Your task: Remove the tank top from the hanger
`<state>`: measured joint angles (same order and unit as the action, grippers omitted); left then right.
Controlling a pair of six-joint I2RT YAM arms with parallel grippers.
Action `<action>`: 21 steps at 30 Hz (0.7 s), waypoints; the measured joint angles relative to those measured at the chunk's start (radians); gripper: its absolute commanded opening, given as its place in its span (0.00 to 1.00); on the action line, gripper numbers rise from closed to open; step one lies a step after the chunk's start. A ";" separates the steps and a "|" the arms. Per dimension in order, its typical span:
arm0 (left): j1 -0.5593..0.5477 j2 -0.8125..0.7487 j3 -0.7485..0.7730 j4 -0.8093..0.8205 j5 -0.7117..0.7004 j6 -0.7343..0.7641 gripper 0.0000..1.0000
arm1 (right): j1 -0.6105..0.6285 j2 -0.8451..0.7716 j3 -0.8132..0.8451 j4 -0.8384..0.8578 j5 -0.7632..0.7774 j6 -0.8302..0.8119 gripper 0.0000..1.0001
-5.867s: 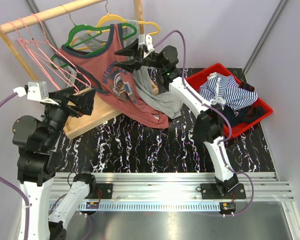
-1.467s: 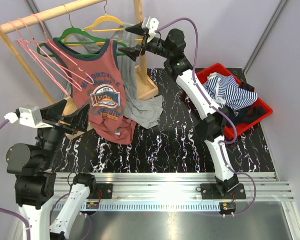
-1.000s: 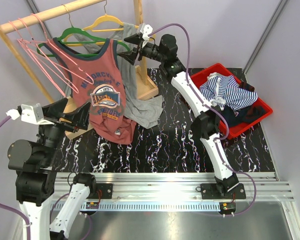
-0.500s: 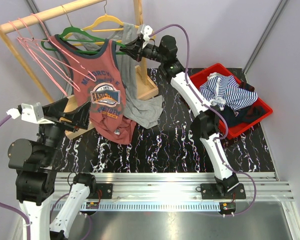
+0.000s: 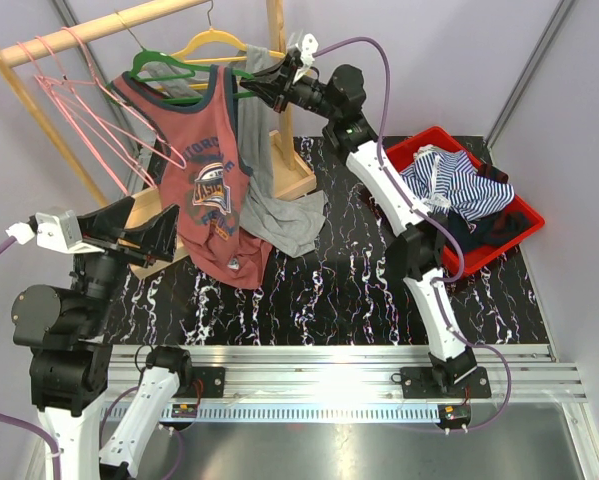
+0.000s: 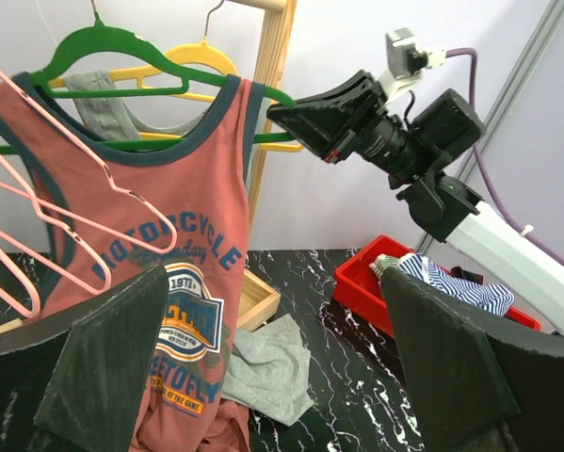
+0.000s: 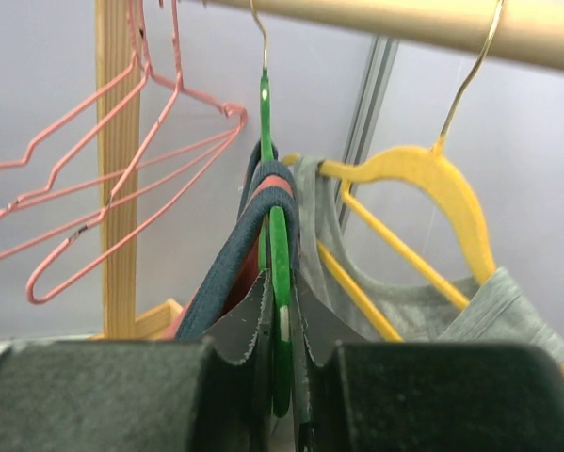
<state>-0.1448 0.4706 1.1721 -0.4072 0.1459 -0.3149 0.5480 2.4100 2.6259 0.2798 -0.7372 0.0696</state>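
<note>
The red tank top is hanging on the green hanger, which is hooked over the wooden rail at the back of the table. Its hem is drooping down to just above the tabletop.

The right gripper is reaching up to the rail and pinching the right-hand end of the green hanger. In the wrist view its jagged pads are squeezing nearly together on the green bar. The shirt's navy-edged strap is running right beside the left pad, and whether it is also caught there is hard to tell.

The left gripper is hovering high on the left, just beside the tank top. Its fingers are spreading wide apart and gripping nothing.

A yellow hanger is hanging just behind the green one and carrying a grey shirt, whose lower end is resting on the table. Several bare pink hangers are dangling further left on the rail. Well apart on the right, a red bin is holding a striped cloth.
</note>
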 measured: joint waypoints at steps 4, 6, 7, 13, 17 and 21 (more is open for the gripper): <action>0.000 -0.006 0.000 0.002 0.000 -0.003 0.99 | -0.001 -0.031 0.000 0.015 0.021 0.011 0.00; 0.000 -0.010 0.000 0.002 0.000 -0.005 0.99 | -0.002 -0.042 0.002 0.022 0.024 0.020 0.00; 0.000 -0.011 0.000 0.002 0.000 -0.006 0.99 | -0.002 -0.043 0.006 0.026 0.029 0.025 0.00; 0.000 -0.013 0.000 0.005 0.000 -0.009 0.99 | -0.004 -0.043 0.033 0.042 0.065 0.050 0.00; 0.000 -0.013 0.000 0.006 0.000 -0.011 0.99 | -0.005 -0.043 0.046 0.053 0.087 0.063 0.00; 0.000 -0.013 0.000 0.006 0.000 -0.015 0.99 | -0.005 -0.043 0.058 0.061 0.106 0.074 0.00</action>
<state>-0.1448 0.4576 1.1721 -0.4007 0.1459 -0.3302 0.5430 2.3665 2.6839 0.3408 -0.6315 0.1440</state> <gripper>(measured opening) 0.988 0.120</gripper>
